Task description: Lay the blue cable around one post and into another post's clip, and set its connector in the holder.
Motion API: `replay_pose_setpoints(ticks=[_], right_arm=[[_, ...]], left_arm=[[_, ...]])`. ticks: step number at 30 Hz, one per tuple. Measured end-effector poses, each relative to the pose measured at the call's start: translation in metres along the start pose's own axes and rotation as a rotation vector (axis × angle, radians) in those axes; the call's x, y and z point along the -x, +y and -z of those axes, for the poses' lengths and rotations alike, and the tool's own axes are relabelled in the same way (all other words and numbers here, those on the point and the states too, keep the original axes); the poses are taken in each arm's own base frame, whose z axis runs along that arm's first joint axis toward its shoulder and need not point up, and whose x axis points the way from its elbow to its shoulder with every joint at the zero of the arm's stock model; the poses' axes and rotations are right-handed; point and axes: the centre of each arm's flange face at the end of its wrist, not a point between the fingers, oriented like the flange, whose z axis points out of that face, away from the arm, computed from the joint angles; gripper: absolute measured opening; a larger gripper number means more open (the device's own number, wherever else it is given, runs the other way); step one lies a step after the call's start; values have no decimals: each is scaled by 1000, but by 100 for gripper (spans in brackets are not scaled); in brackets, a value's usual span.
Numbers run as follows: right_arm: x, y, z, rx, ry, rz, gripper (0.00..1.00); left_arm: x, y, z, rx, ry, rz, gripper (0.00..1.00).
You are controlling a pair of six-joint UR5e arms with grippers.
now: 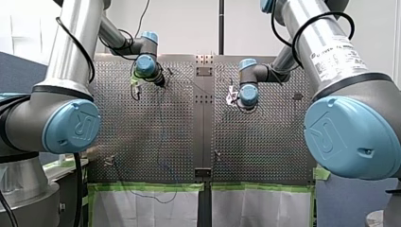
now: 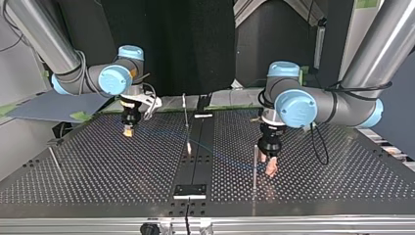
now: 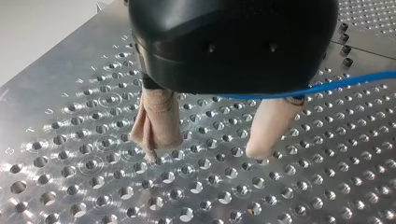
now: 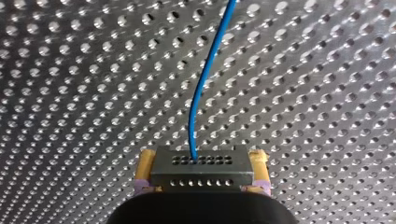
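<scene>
Clamping the connector (image 4: 201, 173) between its yellow pads (image 4: 144, 163), the right gripper (image 2: 128, 130) was seen poised just above the perforated table (image 2: 98, 166) at the top view's left. The blue cable (image 4: 198, 93) was led out of the connector's face and away across the holes.

The left gripper (image 3: 203, 155) was held low over the table at the top view's right. Its beige pads (image 3: 159, 116) were spread apart and nothing was gripped between them. The cable was seen crossing close under the gripper's body, by the root of one finger, and it was not pinched.

In the top view the cable could be faintly traced from the right gripper across the middle toward a thin post (image 2: 255, 164) just beside the left gripper. Whether that post was touched could not be told. A second post (image 2: 185, 115) was seen near the middle seam, and no cable could be made out on it.

The task was judged to be at an early stage. The connector was in hand, but the loop around a post and the seating in a clip were not shown as done. The connector had not been set down, and the holder could not be picked out.
</scene>
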Motion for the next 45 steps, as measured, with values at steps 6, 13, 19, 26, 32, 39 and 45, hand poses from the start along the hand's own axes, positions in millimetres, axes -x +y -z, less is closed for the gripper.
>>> replay_pose_setpoints(ticks=[6, 13, 19, 26, 32, 39, 45], right_arm=[[21, 4, 6, 0, -2, 3, 0], [68, 10, 10, 5, -39, 12, 0], [116, 24, 14, 52, -80, 4, 0], [167, 37, 23, 76, -127, 13, 0], [218, 48, 37, 77, -181, 36, 0], [272, 72, 55, 109, -239, 21, 0], [316, 113, 69, 171, -291, -14, 0]], left_arm=[[0, -1, 1, 15, -6, 0, 100], [2, 3, 0, 33, -16, 4, 100], [2, 5, -1, 44, -20, -3, 100], [2, 5, -1, 47, -21, -7, 100], [2, 5, 0, 47, -20, -8, 100], [2, 4, 0, 45, -20, -8, 100], [2, 4, 0, 45, -20, -11, 100]])
